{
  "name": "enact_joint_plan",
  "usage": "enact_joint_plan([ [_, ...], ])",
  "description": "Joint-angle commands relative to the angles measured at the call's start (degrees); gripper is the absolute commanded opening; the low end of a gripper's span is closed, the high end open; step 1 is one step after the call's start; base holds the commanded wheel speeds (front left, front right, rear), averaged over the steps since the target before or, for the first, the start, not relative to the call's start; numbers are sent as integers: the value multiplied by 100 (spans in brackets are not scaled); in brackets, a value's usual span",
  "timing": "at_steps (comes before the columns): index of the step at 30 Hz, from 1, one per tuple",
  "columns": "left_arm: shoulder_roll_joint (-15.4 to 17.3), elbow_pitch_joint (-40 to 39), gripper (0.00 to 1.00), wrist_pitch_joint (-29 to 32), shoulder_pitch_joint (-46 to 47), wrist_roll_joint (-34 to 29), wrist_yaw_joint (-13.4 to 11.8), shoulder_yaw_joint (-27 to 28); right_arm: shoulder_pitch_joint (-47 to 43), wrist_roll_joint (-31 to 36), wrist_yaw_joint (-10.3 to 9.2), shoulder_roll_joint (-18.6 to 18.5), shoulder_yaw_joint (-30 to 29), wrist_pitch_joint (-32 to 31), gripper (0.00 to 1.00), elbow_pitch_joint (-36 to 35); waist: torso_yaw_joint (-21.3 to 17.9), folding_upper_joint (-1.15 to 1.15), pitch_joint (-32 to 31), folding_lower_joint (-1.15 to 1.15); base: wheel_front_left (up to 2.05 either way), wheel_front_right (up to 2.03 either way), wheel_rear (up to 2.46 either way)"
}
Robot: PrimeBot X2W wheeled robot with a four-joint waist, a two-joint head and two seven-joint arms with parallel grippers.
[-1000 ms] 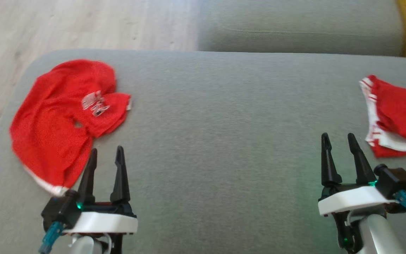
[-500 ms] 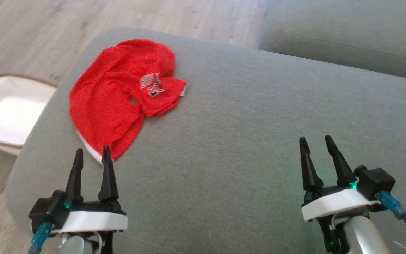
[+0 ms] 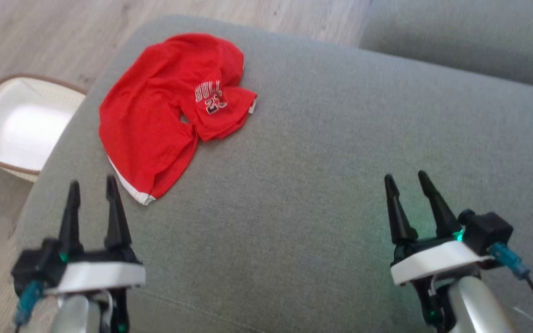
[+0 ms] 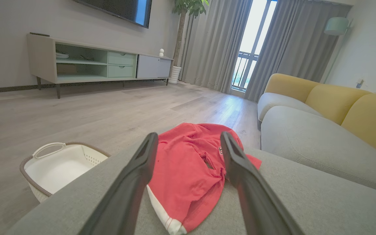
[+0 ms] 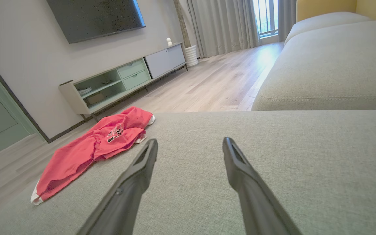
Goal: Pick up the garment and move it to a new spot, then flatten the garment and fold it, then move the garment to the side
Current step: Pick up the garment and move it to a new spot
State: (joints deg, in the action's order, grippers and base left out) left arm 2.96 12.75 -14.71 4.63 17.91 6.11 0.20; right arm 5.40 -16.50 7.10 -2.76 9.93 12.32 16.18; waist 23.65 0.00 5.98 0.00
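Observation:
A crumpled red garment (image 3: 164, 111) with white trim and a printed logo lies on the far left part of the grey sofa cushion (image 3: 322, 152). My left gripper (image 3: 91, 182) hovers open just short of its white-edged near corner, touching nothing. In the left wrist view the garment (image 4: 191, 176) lies straight ahead, framed between the open fingers (image 4: 135, 169). My right gripper (image 3: 404, 177) is open over bare cushion, well to the right of the cloth. From the right wrist view the garment (image 5: 93, 147) lies ahead and to the left.
A white laundry basket (image 3: 12, 125) with a brown rim stands on the wooden floor left of the cushion. A second grey cushion (image 3: 470, 41) adjoins at the far right. Yellow backrests (image 4: 354, 107), a TV cabinet (image 4: 93, 63) and curtains stand further off.
The head camera has turned left, bringing the basket into view and putting a second red cloth at the right out of frame. Both grippers stay open.

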Motion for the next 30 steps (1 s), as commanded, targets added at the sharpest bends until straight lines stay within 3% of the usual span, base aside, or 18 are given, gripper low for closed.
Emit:
enact_joint_plan([
  [1, 142, -147, 100, -29, 448, -65, 43, 234, 269, 109, 39, -12, 64, -35, 100, -279, -89, 0, 238, 0, 0, 0, 0],
  [6, 519, 367, 100, 110, 1184, -32, 83, 225, 435, 441, 39, -12, -239, -234, 100, -708, -252, 0, 749, 0, 0, 0, 0],
  [9, 919, 737, 100, 367, 1814, 106, 110, 232, 559, 688, 39, -12, -461, -370, 100, -973, -386, 0, 1049, 0, 0, 0, 0],
  [17, 1878, 2367, 100, 1928, 3297, 785, 135, -472, 788, 992, 39, -12, -727, -652, 100, -1562, -711, 0, 1650, 0, 0, 0, 0],
  [22, 2187, 3213, 100, 2911, 3868, 1485, 136, -998, 841, 1049, 39, -12, -719, -759, 100, -1862, -850, 0, 1907, 0, 0, 0, 0],
  [28, 2290, 3788, 100, 3684, 4109, 2120, 136, -1458, 836, 1059, 39, -12, -682, -803, 100, -2042, -954, 0, 2007, 0, 0, 0, 0],
  [29, 2295, 3812, 45, 3717, 4119, 2224, 137, -1506, 830, 1057, 39, -12, -682, -804, 100, -2054, -966, 0, 2002, 0, 0, 0, 0],
  [30, 2310, 3818, 0, 3730, 4121, 2310, 137, -1564, 823, 1055, 39, -11, -683, -802, 100, -2063, -979, 0, 1993, 0, 0, 0, 0],
])
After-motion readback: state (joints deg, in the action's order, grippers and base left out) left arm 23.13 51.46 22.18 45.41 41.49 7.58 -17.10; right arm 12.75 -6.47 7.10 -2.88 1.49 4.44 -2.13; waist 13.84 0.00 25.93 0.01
